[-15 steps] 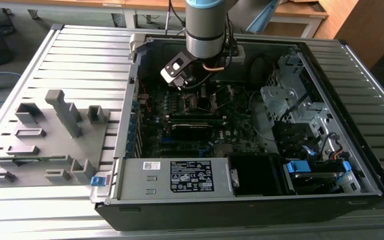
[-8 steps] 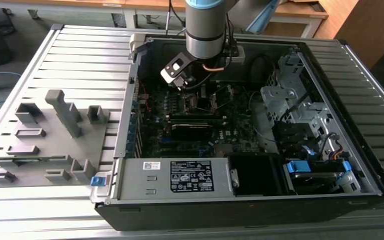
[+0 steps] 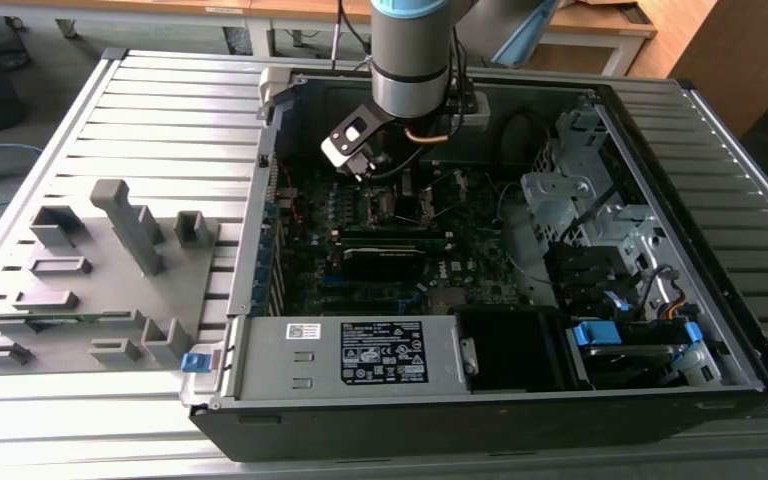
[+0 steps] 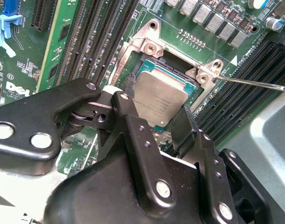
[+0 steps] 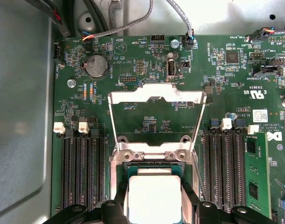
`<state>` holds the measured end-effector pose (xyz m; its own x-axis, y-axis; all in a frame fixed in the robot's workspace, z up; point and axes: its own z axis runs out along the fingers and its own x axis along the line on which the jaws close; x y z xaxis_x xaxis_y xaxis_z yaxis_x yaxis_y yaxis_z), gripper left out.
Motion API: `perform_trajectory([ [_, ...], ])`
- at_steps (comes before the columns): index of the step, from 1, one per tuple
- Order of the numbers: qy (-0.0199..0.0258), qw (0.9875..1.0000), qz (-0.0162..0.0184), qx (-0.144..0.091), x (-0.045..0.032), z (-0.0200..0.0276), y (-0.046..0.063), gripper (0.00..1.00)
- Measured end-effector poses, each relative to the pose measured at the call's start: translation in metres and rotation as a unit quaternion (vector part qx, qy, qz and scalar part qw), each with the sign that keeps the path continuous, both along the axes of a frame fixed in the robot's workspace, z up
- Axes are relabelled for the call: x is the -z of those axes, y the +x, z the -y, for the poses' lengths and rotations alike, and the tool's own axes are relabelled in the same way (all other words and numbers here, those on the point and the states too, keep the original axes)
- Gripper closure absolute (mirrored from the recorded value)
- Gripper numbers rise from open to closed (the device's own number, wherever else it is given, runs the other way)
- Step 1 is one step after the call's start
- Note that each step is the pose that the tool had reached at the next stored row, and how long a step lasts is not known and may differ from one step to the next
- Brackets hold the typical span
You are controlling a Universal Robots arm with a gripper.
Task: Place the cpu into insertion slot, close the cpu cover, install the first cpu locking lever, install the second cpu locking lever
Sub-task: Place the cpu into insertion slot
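One: Both fingers (image 4: 133,122) look clamped on the cpu (image 4: 163,93), yes?

Two: That is how I read it. In both wrist views the gripper (image 4: 158,101) has one finger against each of two opposite edges of the chip, with no gap showing on either side.

One: And where does the chip sit against the insertion slot (image 4: 176,66)?

Two: Right between the fingertips and inside the slot's rim, going by its outline. In the second wrist view the slot's black edge shows just beyond the chip, on the side away from the fingers. Whether the chip is fully down or a touch above the slot, I cannot tell.

One: The cpu cover (image 5: 128,94)?

Two: Flipped open. In the first wrist view it lies out past the fingertips, off the slot. One thin locking lever (image 4: 254,84) is swung out to one side of the fingers too. Nothing I can see bars the chip's way.

One: So how is the placing done well?

Two: My judgement is to keep the chip flat, with its edges parallel to the rim, and let it settle under its own weight. Never press, since the contacts in such a slot would likely bend easily. All four corners should sit even before the fingers let go. A raised corner calls for lifting and realigning, not pushing. The fingers should part evenly, so neither drags the chip sideways.
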<state>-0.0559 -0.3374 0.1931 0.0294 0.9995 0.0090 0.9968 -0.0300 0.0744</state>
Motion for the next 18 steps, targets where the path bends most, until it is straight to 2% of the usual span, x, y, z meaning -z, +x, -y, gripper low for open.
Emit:
perform_trajectory([
  [18, 0.0, 1.0, 0.0, 0.0, 0.0003, 0.0, 0.0, 0.46],
])
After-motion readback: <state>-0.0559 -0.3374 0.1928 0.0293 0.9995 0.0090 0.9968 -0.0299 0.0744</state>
